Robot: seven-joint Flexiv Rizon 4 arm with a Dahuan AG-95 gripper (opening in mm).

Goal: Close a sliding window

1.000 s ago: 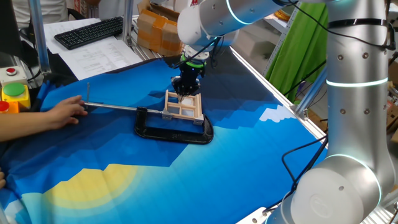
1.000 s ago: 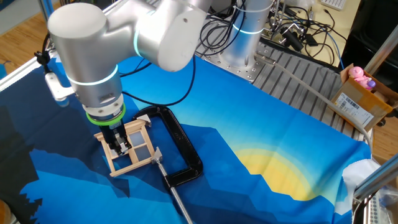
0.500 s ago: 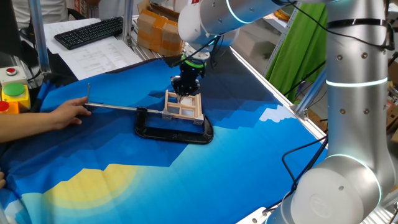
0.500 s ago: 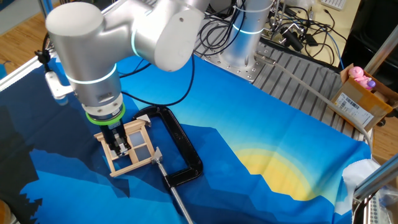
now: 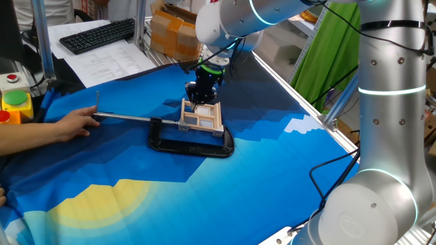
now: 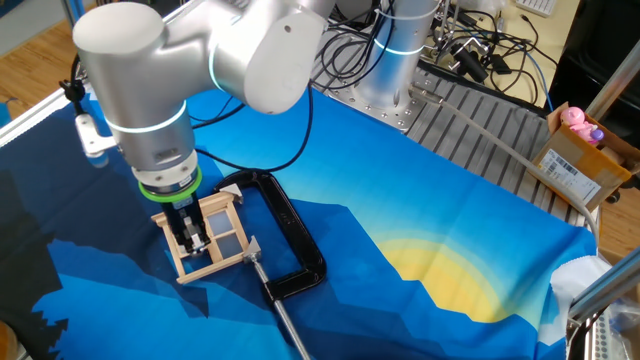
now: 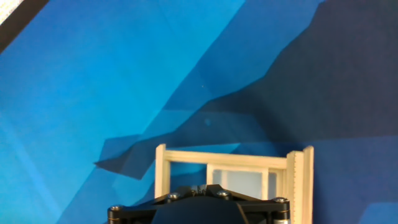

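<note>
The sliding window [image 5: 201,117] is a small pale wooden frame with crossbars, lying flat on the blue cloth and held in a black clamp [image 5: 191,145]. It also shows in the other fixed view [image 6: 214,240] and in the hand view [image 7: 224,159], where its pale inner pane [image 7: 239,180] sits toward the frame's right side. My gripper [image 5: 198,100] points straight down into the window's far end. Its fingertips are together, down inside the frame [image 6: 193,236] and against the sliding part. In the hand view the gripper [image 7: 199,186] shows closed tips and hides the lower part of the window.
A person's hand [image 5: 68,124] holds the end of the clamp's long metal rod [image 5: 126,117] at the left. A keyboard [image 5: 99,34] and papers lie behind the table. A button box [image 5: 15,102] stands at far left. Cables and a grille [image 6: 480,110] lie beyond the cloth.
My gripper has hardly moved, staying down in the frame. The person's hand has shifted slightly to the right; the clamp has not moved.
</note>
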